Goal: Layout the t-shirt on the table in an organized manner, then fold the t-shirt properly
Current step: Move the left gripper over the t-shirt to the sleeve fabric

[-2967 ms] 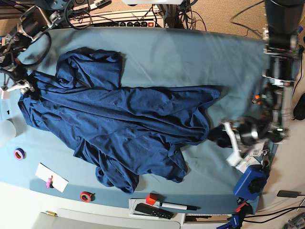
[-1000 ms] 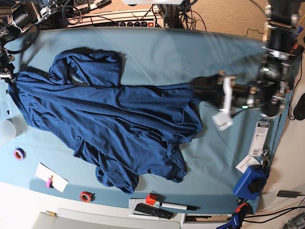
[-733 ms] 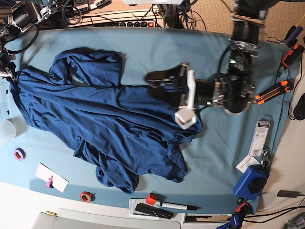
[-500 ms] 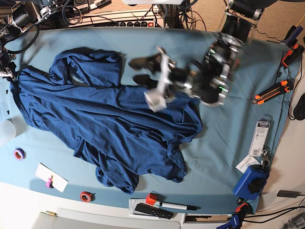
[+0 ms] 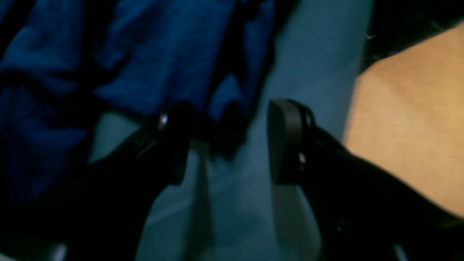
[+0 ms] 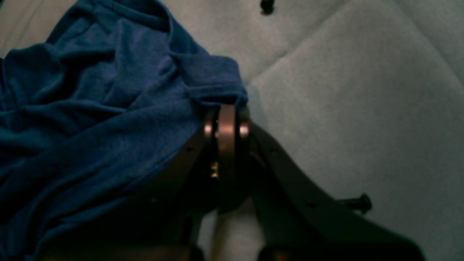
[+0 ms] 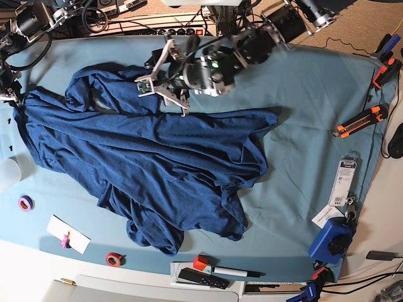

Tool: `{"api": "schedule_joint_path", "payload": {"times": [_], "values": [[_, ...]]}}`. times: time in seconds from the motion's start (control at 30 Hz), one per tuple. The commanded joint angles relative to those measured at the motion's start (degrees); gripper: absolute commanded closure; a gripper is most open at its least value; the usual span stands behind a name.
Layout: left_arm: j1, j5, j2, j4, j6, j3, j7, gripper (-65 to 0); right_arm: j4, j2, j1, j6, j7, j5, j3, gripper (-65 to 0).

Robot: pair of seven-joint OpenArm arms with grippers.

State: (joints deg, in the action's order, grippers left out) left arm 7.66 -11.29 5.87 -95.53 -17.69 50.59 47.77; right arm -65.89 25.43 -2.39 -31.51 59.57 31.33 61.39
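Observation:
The dark navy t-shirt (image 7: 157,163) lies crumpled across the teal table (image 7: 315,82), with one bunched part at the back (image 7: 119,85). My left gripper (image 7: 158,78) hovers over that back part with its jaws open. In the left wrist view its fingertips (image 5: 174,141) stand wide apart over a fold of the t-shirt (image 5: 145,58), well above the table (image 5: 235,203), holding nothing. My right gripper (image 7: 11,94) is at the far left edge, shut on the t-shirt's hem. In the right wrist view that gripper (image 6: 226,108) pinches the t-shirt (image 6: 108,108) above the table (image 6: 344,90).
Cables and a power strip (image 7: 170,28) run behind the table. An orange cutter (image 7: 359,121) and a blue clamp (image 7: 330,239) lie at the right. Along the front are tape rolls (image 7: 25,202) (image 7: 113,258), a white card (image 7: 68,234) and a black remote (image 7: 201,277).
My left arm swept from the table's right side across to the back centre, over the shirt's bunched part, with its jaws opened wider. The right gripper closed on the shirt at the left edge.

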Motion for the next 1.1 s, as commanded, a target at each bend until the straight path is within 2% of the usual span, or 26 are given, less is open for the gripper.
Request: {"api": "schedule_joint_path", "payload": {"times": [0.0,0.13,0.27,0.47,0.67,0.83,1.07], "values": [[0.9,1.2,-1.1,-1.0,2.0,0.7,-0.4,-33.8,-0.9,1.7,-0.6,-0.4,-1.1,0.7,0.2,-1.2],[0.3,5.7,-2.2,-1.0,10.3,3.2,3.7,-33.7,-0.9,1.7,-0.6,-0.4,-1.2,0.8,0.2,-1.2],[-2.8,10.2,-3.0,-1.0,15.2,3.2,5.2,-33.7,-0.9,1.7,-0.6,-0.4,-1.3,0.8,0.2,-1.2],[-8.2,10.9,-4.2,-1.0,16.7,3.2,5.4,-33.0,-0.9,1.7,-0.6,-0.4,-1.3,0.8,0.2,-1.2],[-10.0,11.4,-6.3,-1.0,17.9,3.2,4.7,-24.4,-0.9,1.7,-0.6,-0.4,-1.2,2.1,0.2,-1.2],[-9.9,13.3,-7.2,-1.0,19.4,3.1,3.8,-24.4,-0.9,1.7,-0.6,-0.4,-1.2,2.1,0.2,-1.2],[-9.4,13.7,-7.1,-0.9,19.4,3.1,2.3,-24.5,-0.9,1.7,-0.5,-0.4,-1.1,2.1,0.2,-1.2]]}}
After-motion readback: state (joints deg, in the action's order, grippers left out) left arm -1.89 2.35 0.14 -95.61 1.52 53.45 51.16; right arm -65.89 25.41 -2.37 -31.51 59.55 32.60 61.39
